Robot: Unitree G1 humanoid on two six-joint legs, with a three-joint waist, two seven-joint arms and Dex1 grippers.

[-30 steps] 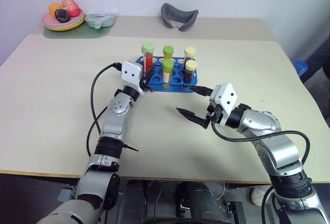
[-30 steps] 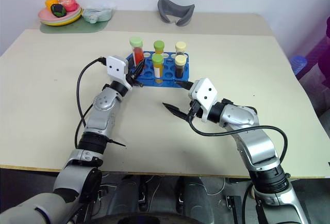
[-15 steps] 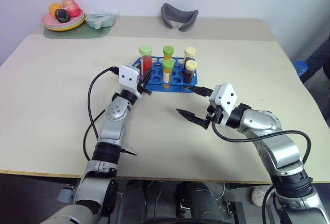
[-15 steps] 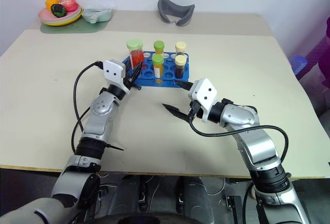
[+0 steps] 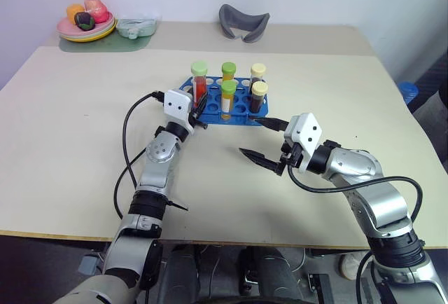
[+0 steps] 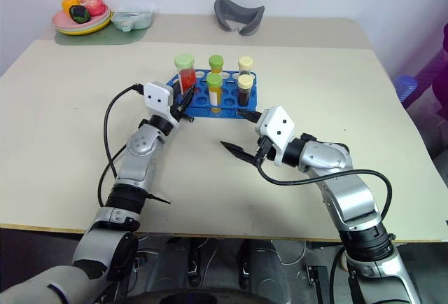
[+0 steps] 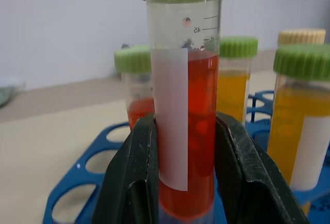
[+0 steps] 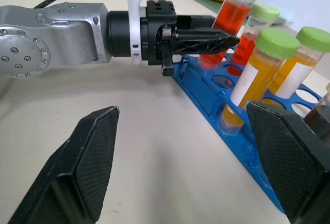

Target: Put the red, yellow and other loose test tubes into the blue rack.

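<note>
The left gripper (image 7: 180, 182) is clamped on the red tube (image 7: 184, 131), held upright at the blue rack's (image 5: 241, 116) near-left corner, seemingly part-way into a hole. The right gripper (image 5: 264, 141) hangs empty, fingers spread, just in front of the rack. The yellow tube (image 5: 227, 99) and brown tube (image 5: 259, 97) stand racked, so releasing the red one looks like the last step.

Rack (image 5: 231, 111) sits mid-table (image 5: 70, 150), ahead of me; several tubes stand in it, one (image 7: 185, 126) at its left end between my left gripper's (image 5: 198, 111) fingers; my right gripper (image 5: 264, 139) hovers just before the rack's right end (apart from it); plate (image 5: 85, 29) and dish (image 5: 136, 28) far left behind; curved pad (image 5: 243, 22) behind centre.
</note>
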